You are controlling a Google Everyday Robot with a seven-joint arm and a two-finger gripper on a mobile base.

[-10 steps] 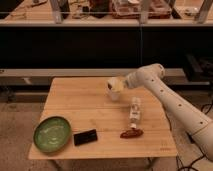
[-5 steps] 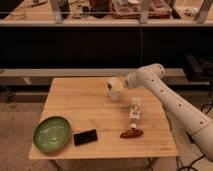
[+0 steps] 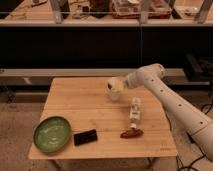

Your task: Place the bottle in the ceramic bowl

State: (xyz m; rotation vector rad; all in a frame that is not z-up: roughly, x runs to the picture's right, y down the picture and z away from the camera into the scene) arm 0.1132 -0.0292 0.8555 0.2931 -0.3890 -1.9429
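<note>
A pale wooden counter stands on a speckled floor before dark shelving. The slim whitish plastic bottle with a yellowish label lies right of centre, well apart from the round green glazed ceramic bowl at lower left. The white arm's gripper hangs mid-frame; we cannot tell how its jaws stand. Nothing has shifted since the earlier frame.

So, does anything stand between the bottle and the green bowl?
Only the flat black rectangle, lying just right of the ceramic bowl, on the bottle's side. The pincer hovers up-left of the bottle, nothing between them.
</note>
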